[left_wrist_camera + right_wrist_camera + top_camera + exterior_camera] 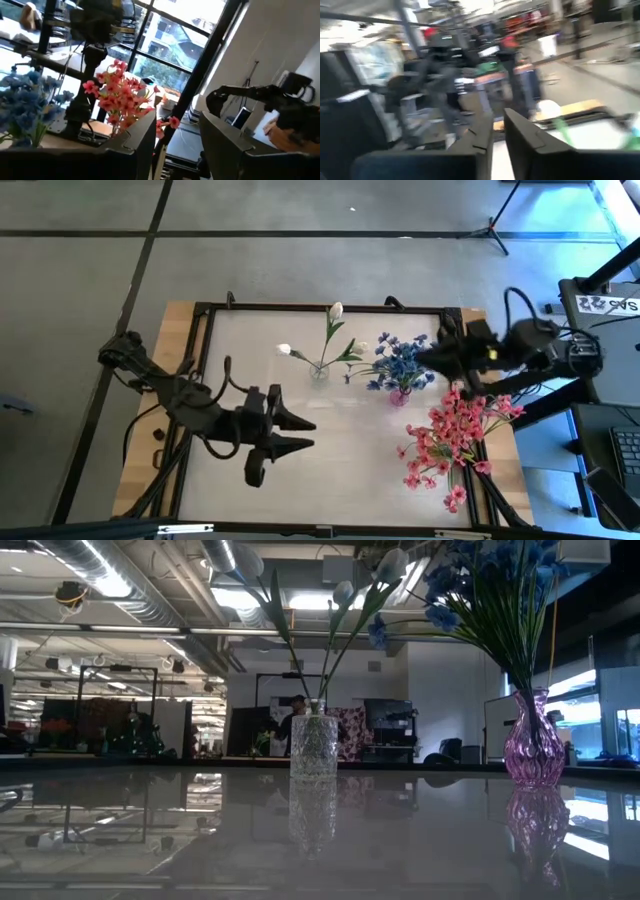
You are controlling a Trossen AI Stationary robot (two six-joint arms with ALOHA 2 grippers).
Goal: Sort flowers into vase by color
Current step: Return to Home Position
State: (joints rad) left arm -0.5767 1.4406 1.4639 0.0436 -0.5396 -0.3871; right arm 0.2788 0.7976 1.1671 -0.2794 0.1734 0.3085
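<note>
Three white buds [336, 310] on green stems stand in a clear glass vase [314, 745] at the table's far middle. Blue flowers [400, 363] stand in a purple glass vase [532, 740] to its right. Pink flowers [452, 442] stand in a bunch at the near right; what holds their stems is hidden. My left gripper [305, 434] hangs open over the near left of the table, pointing right, with nothing between its fingers [140, 140]. My right gripper [422, 358] points left beside the blue flowers. Its fingers [480, 135] are close together, with a narrow empty gap.
A black frame [205, 350] on a wooden border edges the glossy table. Free tabletop lies between the left gripper and the vases. A desk with equipment [600, 310] stands past the right edge. In the low view a person [295, 715] shows far behind the clear vase.
</note>
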